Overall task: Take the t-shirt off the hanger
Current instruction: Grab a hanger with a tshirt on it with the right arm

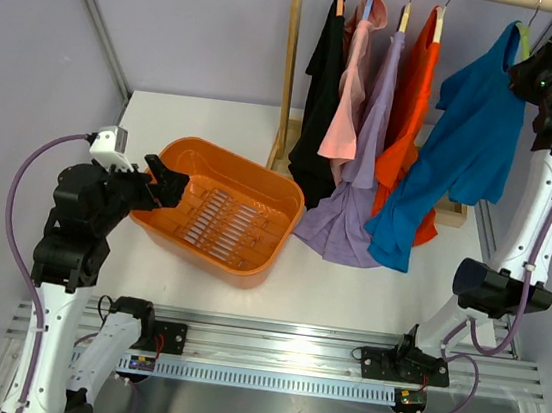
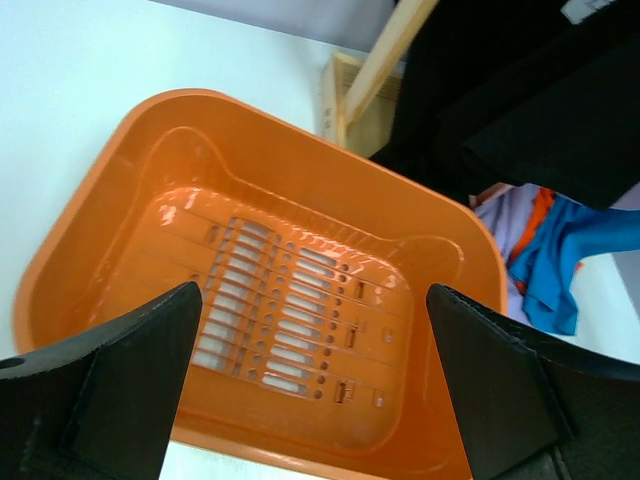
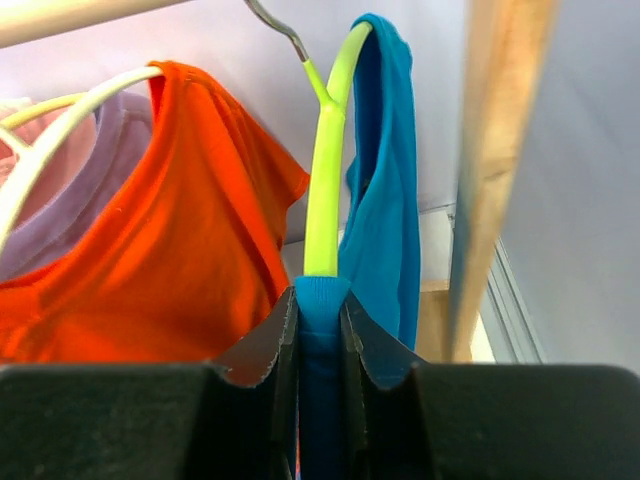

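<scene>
The table (image 1: 196, 116) is a white, flat surface. An orange basket (image 1: 246, 163) rests directly on it, left of centre. Behind the basket's far right corner stands the wooden rack foot (image 1: 280, 157), in contact with the table. To the right of the basket, the hem of a lavender garment (image 1: 339, 229) appears to lie on the surface. Beyond that, the blue t-shirt (image 1: 392, 246) hangs low; contact cannot be confirmed. An aluminium rail (image 1: 279, 343) borders the table on the basket's near side.
</scene>
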Motion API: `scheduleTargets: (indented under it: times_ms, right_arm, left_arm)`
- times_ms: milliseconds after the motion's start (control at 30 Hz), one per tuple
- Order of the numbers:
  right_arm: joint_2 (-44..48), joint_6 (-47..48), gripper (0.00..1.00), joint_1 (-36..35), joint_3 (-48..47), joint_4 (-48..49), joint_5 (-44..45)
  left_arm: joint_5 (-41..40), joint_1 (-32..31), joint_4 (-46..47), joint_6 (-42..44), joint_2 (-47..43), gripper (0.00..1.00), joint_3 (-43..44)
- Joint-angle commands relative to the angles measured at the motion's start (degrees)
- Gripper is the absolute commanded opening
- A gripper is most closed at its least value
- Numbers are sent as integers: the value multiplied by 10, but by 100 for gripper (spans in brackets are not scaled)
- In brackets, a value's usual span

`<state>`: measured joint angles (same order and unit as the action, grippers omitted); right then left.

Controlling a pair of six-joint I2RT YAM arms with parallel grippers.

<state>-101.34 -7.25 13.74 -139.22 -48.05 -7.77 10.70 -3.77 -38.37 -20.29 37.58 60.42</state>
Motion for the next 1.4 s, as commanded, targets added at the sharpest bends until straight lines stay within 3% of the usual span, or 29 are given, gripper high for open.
scheduleTargets:
  times_ms: [0, 267, 567, 700, 833, 1067, 1367]
  right_arm:
    - [53, 23, 0, 57, 36, 37, -117]
    - [151, 11, 0, 84, 164, 249, -247]
    - [100, -51, 0, 86, 90, 292, -270]
    - [115, -47, 0, 88, 102, 291, -297]
    - [172, -15, 0, 96, 161, 277, -323]
    - [345, 93, 0, 103, 364, 169, -355]
    - [496, 219, 0, 105, 559, -22, -363]
  left_arm:
    - [95, 3, 87, -20, -6, 99, -14]
    - [172, 2, 163, -62, 18, 99, -20]
    - [187, 2, 180, -77, 31, 99, -22]
    - [193, 2, 177, -77, 28, 99, -22]
    - [202, 2, 177, -82, 24, 99, -22]
    - [202, -27, 205, -113, 33, 99, -35]
    - [144, -154, 215, -97, 94, 99, -10]
